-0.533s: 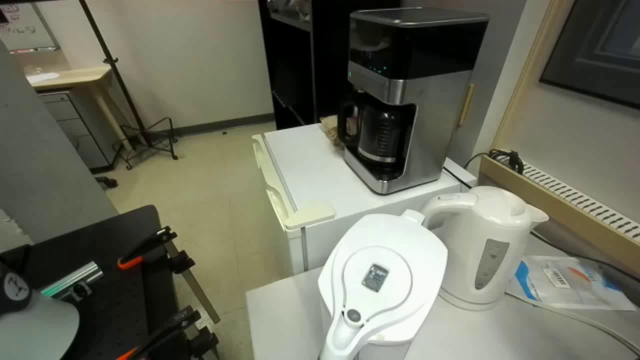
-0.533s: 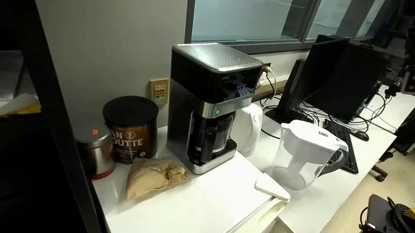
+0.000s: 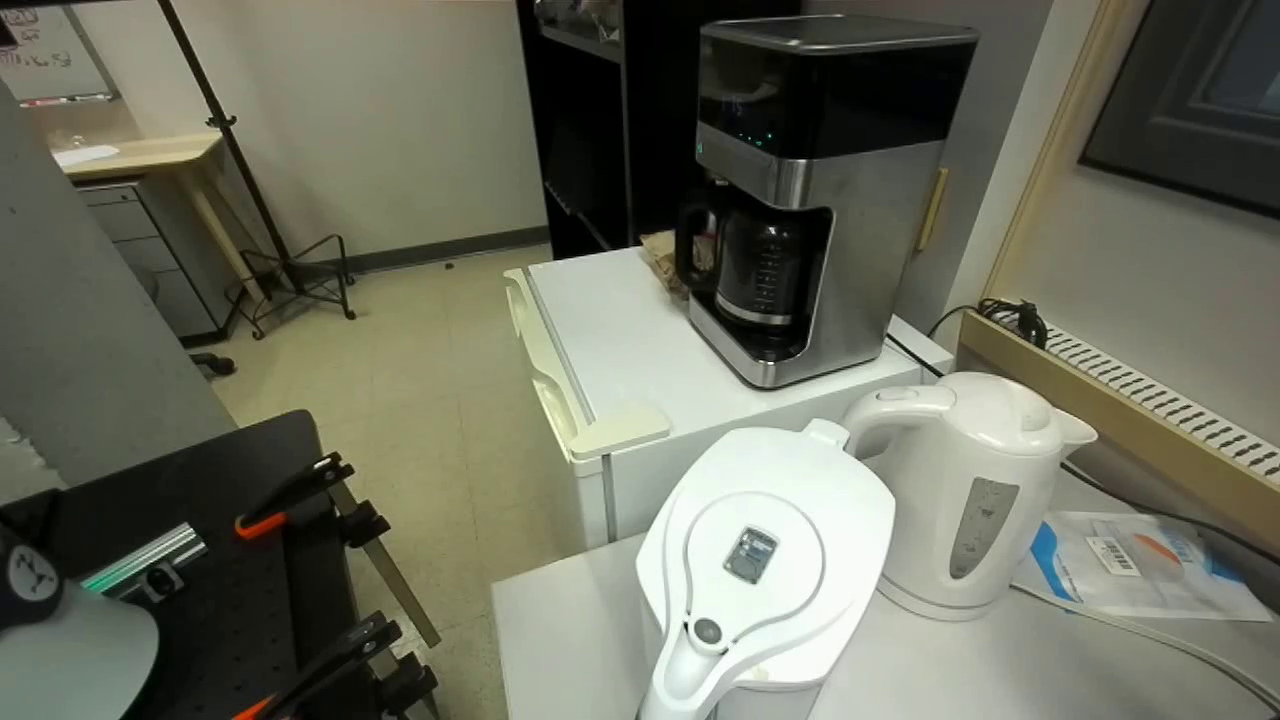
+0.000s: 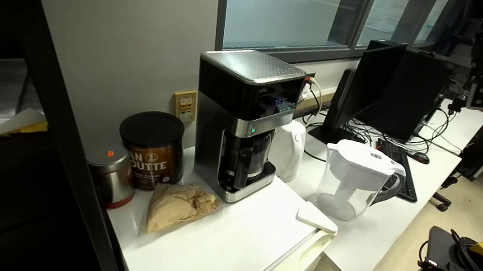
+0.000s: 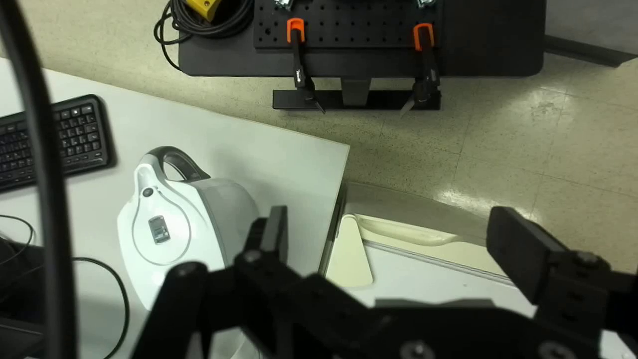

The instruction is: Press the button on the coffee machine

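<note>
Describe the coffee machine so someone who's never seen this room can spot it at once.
In an exterior view, find the window, then the white-topped unit lower in the picture. On it stands the coffee machine, a tall black-and-silver box. Unlike the white kettle and the brown, black-lidded can nearby, it has glowing lights above a glass carafe.

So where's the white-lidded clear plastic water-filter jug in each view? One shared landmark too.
In an exterior view: jug at the bottom, just right of centre.
In an exterior view: jug right of centre, handle to the right.
Wrist view: jug left of centre, partly hidden by the open black two-finger gripper.
Shared by all three: cream wedge-shaped plastic piece on the white boxy fridge.
</note>
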{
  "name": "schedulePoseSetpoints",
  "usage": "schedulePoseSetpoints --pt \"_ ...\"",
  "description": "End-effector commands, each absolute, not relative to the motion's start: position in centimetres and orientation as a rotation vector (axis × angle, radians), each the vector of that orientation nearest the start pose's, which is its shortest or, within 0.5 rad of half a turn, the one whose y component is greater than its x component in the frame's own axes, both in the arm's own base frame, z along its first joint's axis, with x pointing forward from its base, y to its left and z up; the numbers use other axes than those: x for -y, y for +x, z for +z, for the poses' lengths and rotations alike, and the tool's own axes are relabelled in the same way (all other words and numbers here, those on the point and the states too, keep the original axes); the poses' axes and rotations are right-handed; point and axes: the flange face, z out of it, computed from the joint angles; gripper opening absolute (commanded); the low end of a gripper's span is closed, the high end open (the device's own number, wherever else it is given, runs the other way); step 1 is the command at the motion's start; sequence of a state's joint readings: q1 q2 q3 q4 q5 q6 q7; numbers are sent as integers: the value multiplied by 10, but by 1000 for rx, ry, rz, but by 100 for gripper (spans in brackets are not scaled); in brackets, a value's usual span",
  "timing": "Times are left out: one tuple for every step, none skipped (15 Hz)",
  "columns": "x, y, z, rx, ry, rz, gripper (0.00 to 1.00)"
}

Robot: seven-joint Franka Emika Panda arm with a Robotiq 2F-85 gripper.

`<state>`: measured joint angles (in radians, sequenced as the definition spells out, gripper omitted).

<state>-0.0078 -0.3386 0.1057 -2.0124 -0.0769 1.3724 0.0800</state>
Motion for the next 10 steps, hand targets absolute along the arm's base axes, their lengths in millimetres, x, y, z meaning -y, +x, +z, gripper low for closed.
schedulePoseSetpoints --pt "-43 418 563 48 -3284 433 100" --pt "-44 420 560 71 -3299 414 100" --pt "-47 422 555 106 -3316 392 100" --pt "-49 424 550 139 -3334 358 100" --pt "-52 426 543 172 -3352 329 100" --pt "-55 429 537 198 -3369 290 100" --pt "-57 432 531 228 -3380 261 100" --pt "-58 435 526 254 -3386 222 100" --pt "-59 437 520 280 -3389 178 75" --pt "-60 440 515 306 -3386 137 74"
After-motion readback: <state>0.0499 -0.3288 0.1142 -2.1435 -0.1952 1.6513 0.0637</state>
